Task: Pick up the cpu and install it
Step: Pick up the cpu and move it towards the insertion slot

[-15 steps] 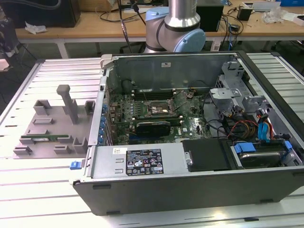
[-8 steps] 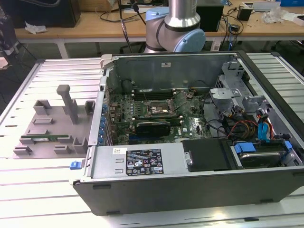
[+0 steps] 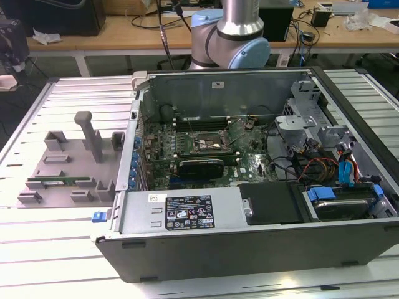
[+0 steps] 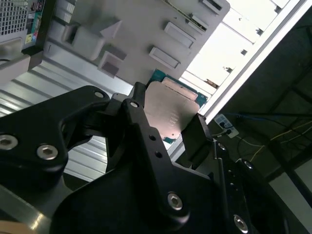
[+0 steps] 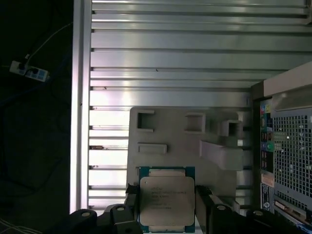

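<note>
The cpu [image 5: 166,200], a square chip with a silver top and a thin green rim, sits between my gripper's [image 5: 166,196] two black fingers, which are shut on its opposite edges. In the second wrist view the cpu [image 4: 171,109] is clamped by the gripper [image 4: 168,119] in the same way. It hangs well above the grey parts holder [image 5: 180,141] on the slatted table. The motherboard's socket [image 3: 209,144] lies inside the open computer case [image 3: 187,215], with its metal frame visible.
The grey parts holder [image 3: 68,168] sits on the exterior view's left, with a tall post [image 3: 90,134] and a green memory stick [image 3: 59,181] in a slot. The arm's base [image 3: 234,37] stands behind the case. Drive cages and cables [image 3: 330,168] crowd the case's right side.
</note>
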`<action>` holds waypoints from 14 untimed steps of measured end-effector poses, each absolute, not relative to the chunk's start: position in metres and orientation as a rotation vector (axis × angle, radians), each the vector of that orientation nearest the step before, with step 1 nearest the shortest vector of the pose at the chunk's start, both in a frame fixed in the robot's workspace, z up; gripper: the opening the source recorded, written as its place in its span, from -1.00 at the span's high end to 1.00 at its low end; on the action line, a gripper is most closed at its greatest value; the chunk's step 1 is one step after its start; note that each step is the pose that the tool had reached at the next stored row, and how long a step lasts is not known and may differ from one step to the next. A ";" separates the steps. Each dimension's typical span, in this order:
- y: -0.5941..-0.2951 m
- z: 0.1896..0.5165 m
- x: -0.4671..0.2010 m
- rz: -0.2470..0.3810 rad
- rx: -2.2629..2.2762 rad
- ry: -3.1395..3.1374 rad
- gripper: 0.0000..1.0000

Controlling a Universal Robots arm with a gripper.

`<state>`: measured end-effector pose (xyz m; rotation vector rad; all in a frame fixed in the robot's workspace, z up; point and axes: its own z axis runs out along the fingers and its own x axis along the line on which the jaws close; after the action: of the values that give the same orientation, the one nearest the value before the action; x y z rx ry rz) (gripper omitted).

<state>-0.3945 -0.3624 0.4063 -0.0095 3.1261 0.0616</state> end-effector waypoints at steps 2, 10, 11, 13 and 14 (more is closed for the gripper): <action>-0.362 0.406 -0.384 0.062 -0.010 3.126 -0.09; -0.362 0.406 -0.351 0.062 -0.010 3.126 -0.09; -0.362 0.406 -0.348 0.062 -0.010 3.126 -0.09; -0.362 0.406 -0.340 0.062 -0.010 3.126 -0.09; -0.362 0.406 -0.337 0.062 -0.010 3.126 -0.09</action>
<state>-0.3373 -0.3625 0.4063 -0.0098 3.1260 0.0616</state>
